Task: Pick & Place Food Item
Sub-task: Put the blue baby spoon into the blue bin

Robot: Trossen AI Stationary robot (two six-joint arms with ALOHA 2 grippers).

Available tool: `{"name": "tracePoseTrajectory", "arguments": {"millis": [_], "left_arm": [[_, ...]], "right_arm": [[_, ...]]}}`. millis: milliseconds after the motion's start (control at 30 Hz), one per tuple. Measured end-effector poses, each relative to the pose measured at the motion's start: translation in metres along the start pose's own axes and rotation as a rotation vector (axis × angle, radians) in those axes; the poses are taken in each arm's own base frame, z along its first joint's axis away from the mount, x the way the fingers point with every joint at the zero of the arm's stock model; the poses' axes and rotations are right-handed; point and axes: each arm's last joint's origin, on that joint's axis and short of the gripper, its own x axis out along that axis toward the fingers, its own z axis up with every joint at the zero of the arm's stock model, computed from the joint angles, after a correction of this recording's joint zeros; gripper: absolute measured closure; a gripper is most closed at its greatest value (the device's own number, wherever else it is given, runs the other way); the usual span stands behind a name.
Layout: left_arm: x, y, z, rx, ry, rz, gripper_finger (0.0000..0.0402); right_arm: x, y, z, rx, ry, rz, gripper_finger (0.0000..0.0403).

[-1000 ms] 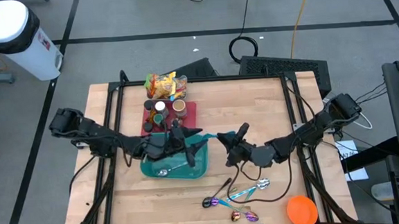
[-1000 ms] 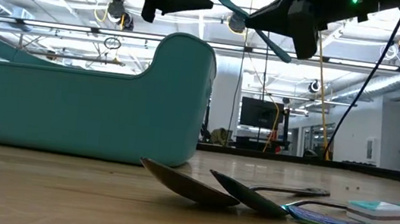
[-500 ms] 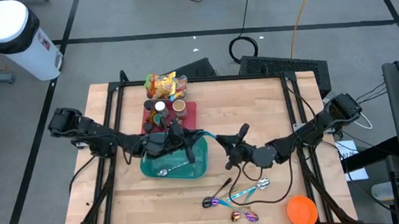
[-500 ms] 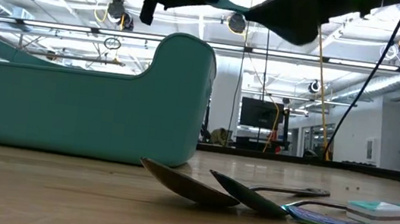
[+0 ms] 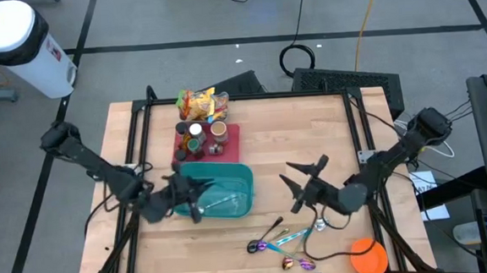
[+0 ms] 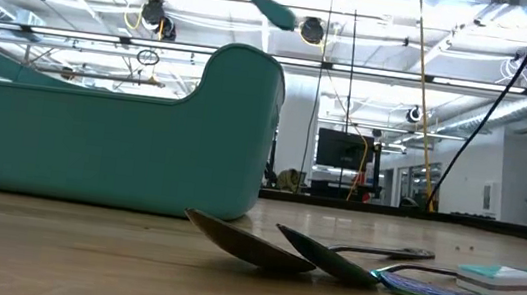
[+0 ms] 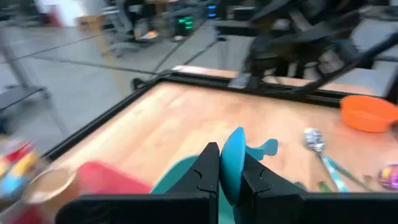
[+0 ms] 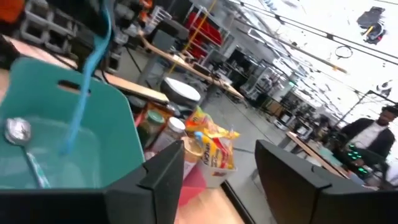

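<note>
Smooth teal plastic bin (image 5: 234,192), matt wooden table (image 5: 310,124), shiny metal spoons (image 6: 271,246)

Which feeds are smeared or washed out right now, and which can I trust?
Left wrist view: heavy motion blur, though the blue utensil between the jaws reads clearly. Right wrist view: blurred, ceiling glare at upper right. Low view: sharp on the spoons, bright ceiling lights behind. High view: evenly lit, slight smear at the left gripper.

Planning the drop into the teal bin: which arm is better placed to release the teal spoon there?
Left. Its end effector is shut on the teal spoon over the teal bin. The right end effector is open, empty and off to the bin's side.
</note>
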Motion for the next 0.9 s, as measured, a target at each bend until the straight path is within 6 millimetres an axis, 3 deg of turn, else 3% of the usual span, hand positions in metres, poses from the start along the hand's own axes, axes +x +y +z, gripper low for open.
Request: {"name": "tracePoseTrajectory", "arguments": {"millis": [300,533,667,900], "left_arm": [[-0.033,0.009,-0.066,-0.067,-0.017,0.162,0.0391],[-0.024,0.029,-0.109,-0.2,-0.007,0.183,0.0391],[-0.015,0.04,-0.125,-0.317,0.018,0.153,0.0385],[-0.001,0.049,-0.127,-0.402,0.07,0.122,0.0337]], "right_arm": [[-0.009,-0.006,0.007,0.049,-0.027,0.022,0.0213],[-0.009,-0.006,0.007,0.063,-0.026,0.02,0.0215],[-0.009,-0.006,0.007,0.07,-0.026,0.021,0.0213],[-0.009,-0.006,0.006,0.074,-0.025,0.021,0.0214]]}}
